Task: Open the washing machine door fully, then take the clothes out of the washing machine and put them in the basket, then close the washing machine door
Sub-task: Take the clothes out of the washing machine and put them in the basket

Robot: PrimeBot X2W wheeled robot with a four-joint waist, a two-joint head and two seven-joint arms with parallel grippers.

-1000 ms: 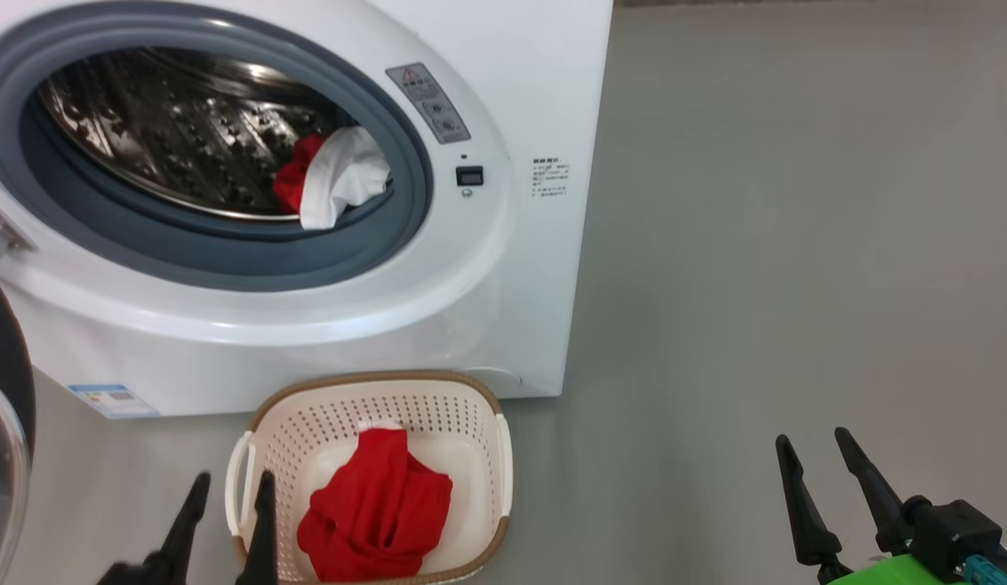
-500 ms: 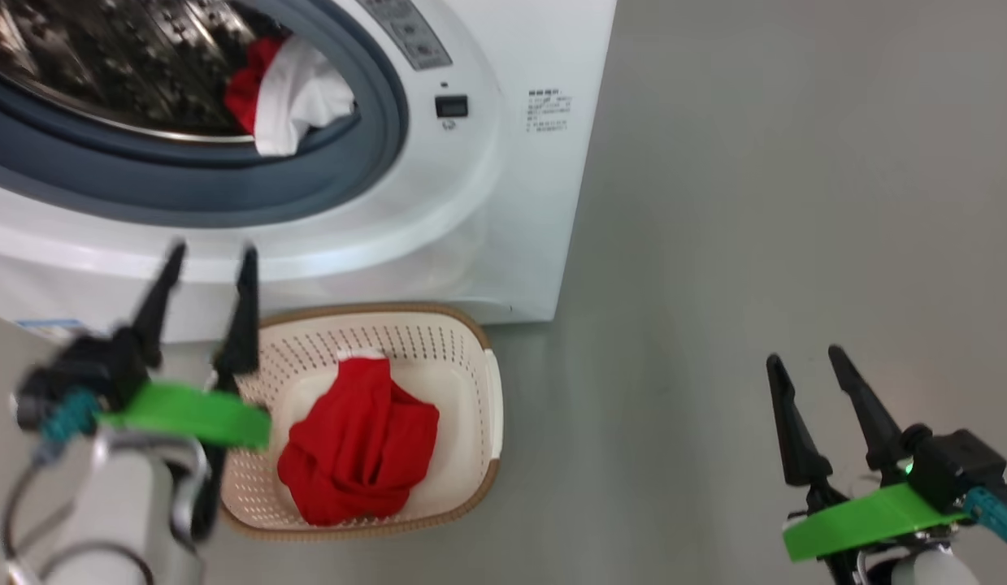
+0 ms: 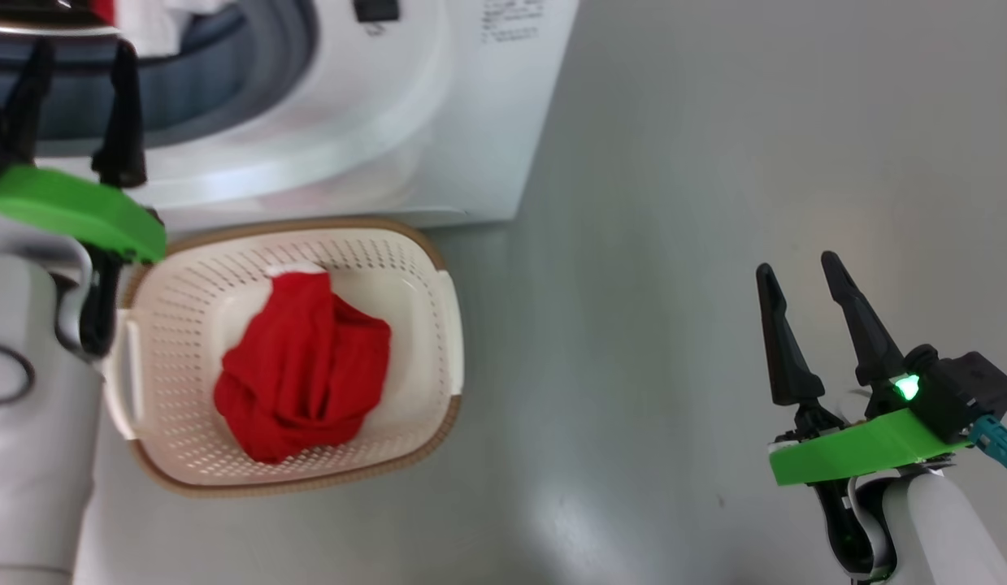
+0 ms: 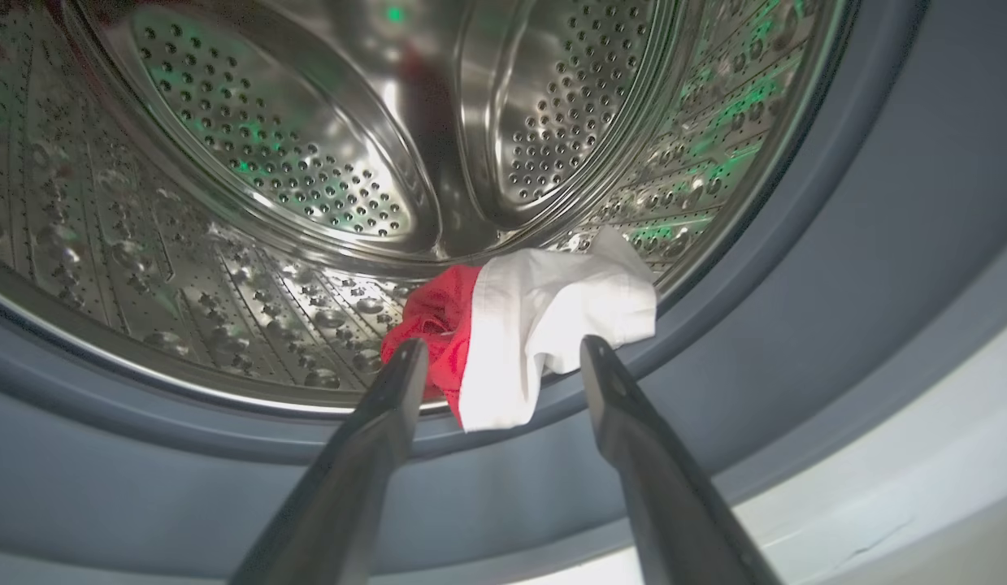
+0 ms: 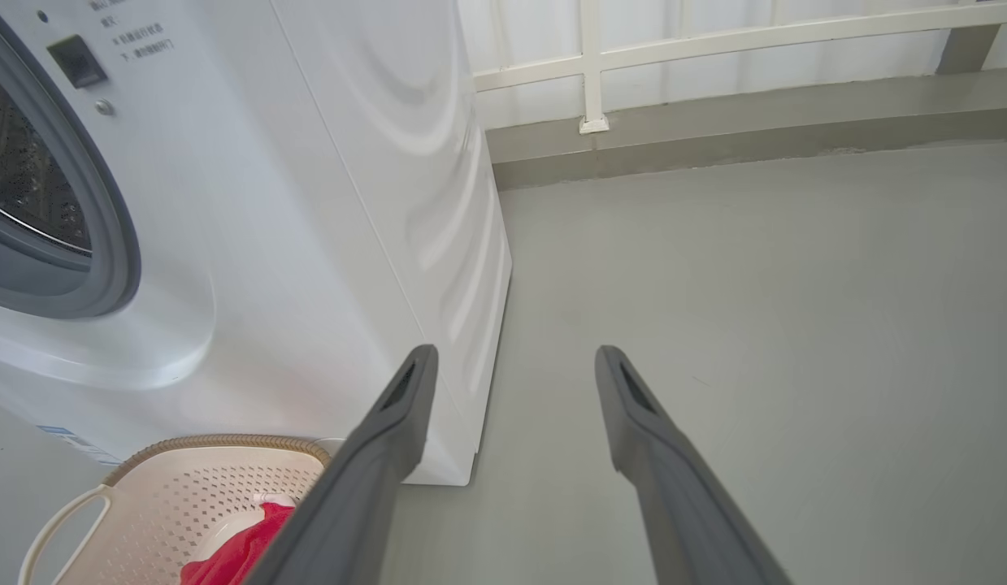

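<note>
— What's underfoot?
— A smooth grey floor (image 3: pixel 698 162), with a soft patch of glare.
— And at the back?
— A white wall (image 5: pixel 714 73) with a white post (image 5: pixel 589 57) running down it. The post's foot sits on a grey kerb (image 5: pixel 714 130).

The left tool (image 3: pixel 82 50) is now up from beside the basket (image 3: pixel 373 252), at the washing machine (image 3: pixel 373 122) opening, facing the clothes (image 4: pixel 544 325) inside; the head camera looks lower.

The left gripper (image 3: pixel 82 49) is extended forward, fingers spread and empty; the right gripper (image 3: pixel 797 264) sits lower, likewise spread.
</note>
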